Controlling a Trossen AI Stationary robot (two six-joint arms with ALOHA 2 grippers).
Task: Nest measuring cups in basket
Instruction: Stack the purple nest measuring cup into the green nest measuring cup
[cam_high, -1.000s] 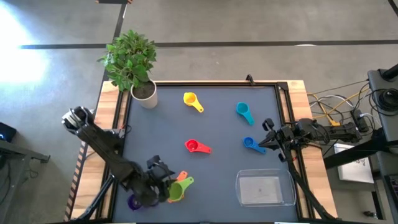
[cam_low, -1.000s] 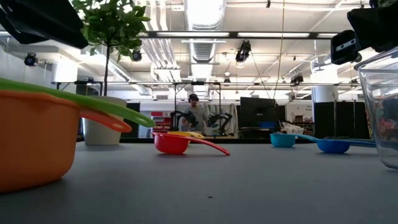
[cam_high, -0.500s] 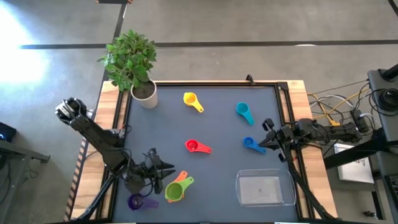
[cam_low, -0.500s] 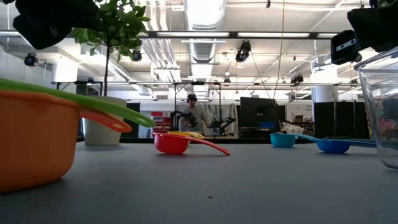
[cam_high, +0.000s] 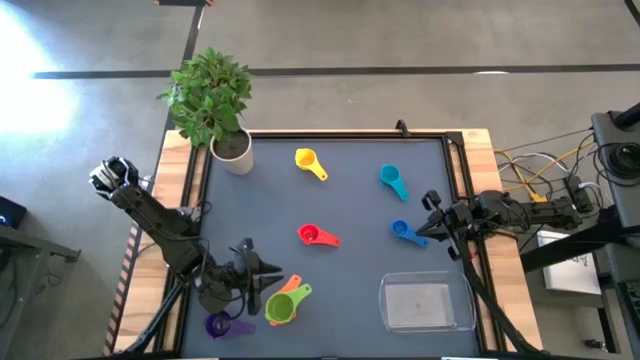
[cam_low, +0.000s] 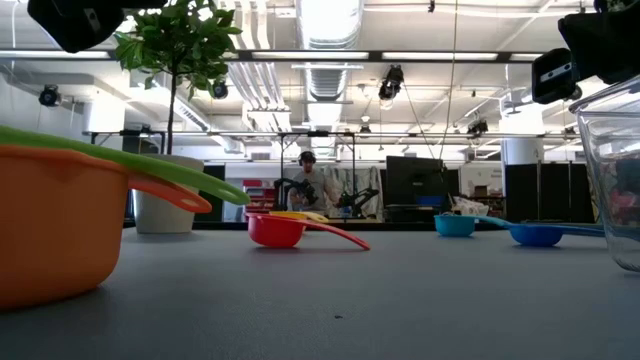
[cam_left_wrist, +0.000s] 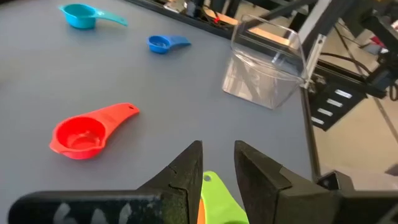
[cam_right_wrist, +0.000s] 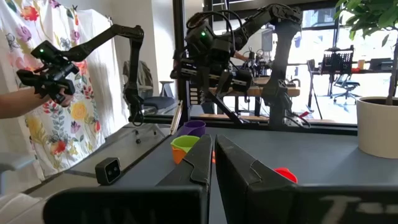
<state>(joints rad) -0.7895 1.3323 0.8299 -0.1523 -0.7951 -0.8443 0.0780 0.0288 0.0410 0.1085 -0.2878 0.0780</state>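
The green cup (cam_high: 280, 306) sits nested in the orange cup (cam_low: 50, 232) at the near left, its rim (cam_low: 120, 165) above the orange one. The purple cup (cam_high: 220, 325) lies just left of them. Red (cam_high: 312, 235), yellow (cam_high: 308, 160), teal (cam_high: 390, 178) and blue (cam_high: 402, 230) cups lie apart on the mat. The clear basket (cam_high: 425, 303) stands near right. My left gripper (cam_left_wrist: 217, 163) hovers over the green cup's handle (cam_left_wrist: 219, 200), narrowly open and empty. My right gripper (cam_high: 433, 226) waits shut at the right edge, beside the blue cup.
A white pot with a green plant (cam_high: 230, 150) stands at the far left corner. Wooden rails (cam_high: 478, 200) frame the mat. A person's hand with a controller (cam_right_wrist: 46, 68) shows beyond the table in the right wrist view.
My left gripper has risen off the green and orange cups and drawn back a little toward the far edge. The cups have stayed where they lay.
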